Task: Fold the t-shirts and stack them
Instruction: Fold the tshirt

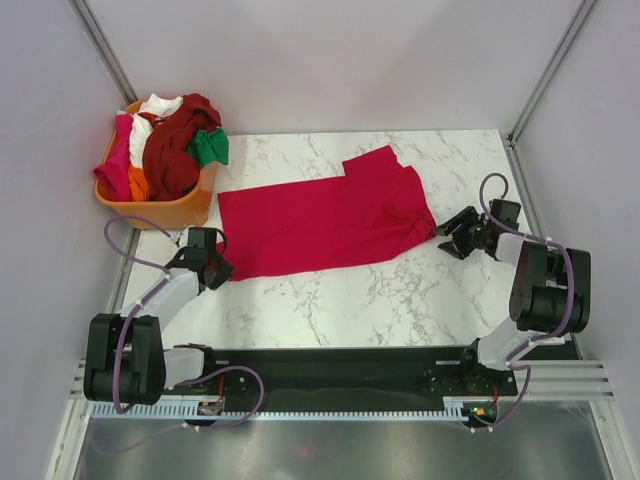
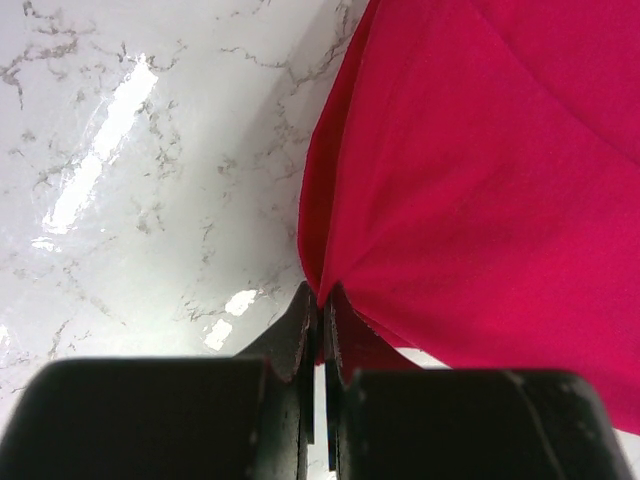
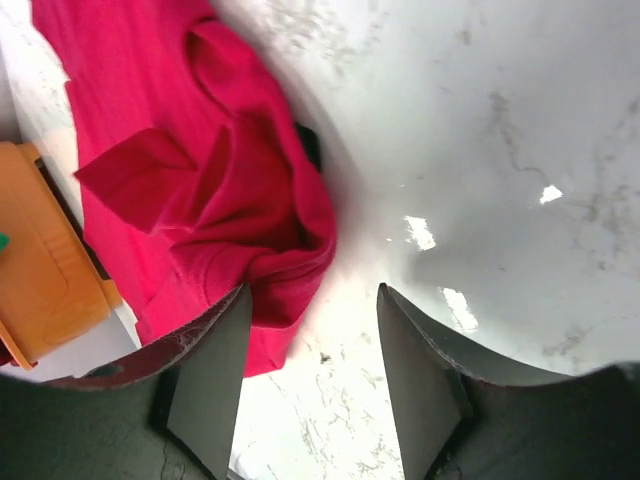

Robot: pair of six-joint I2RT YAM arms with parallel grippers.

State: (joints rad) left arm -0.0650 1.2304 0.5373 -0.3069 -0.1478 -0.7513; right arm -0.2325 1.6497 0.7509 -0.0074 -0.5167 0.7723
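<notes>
Clamping the crimson t-shirt [image 1: 320, 220] corner is the left pincer [image 2: 320, 297]; right pincer [image 3: 314, 292] gapes wide.

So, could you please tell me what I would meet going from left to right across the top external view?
orange basket → left gripper → crimson t-shirt → right gripper

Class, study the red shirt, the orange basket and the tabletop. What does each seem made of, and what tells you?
The red shirt: soft matte cloth; it creases and folds. The orange basket: probably moulded plastic, smooth with a slight sheen. The tabletop: glossy, grey-veined marble look, with glare spots; stone or laminate, cannot tell.
</notes>
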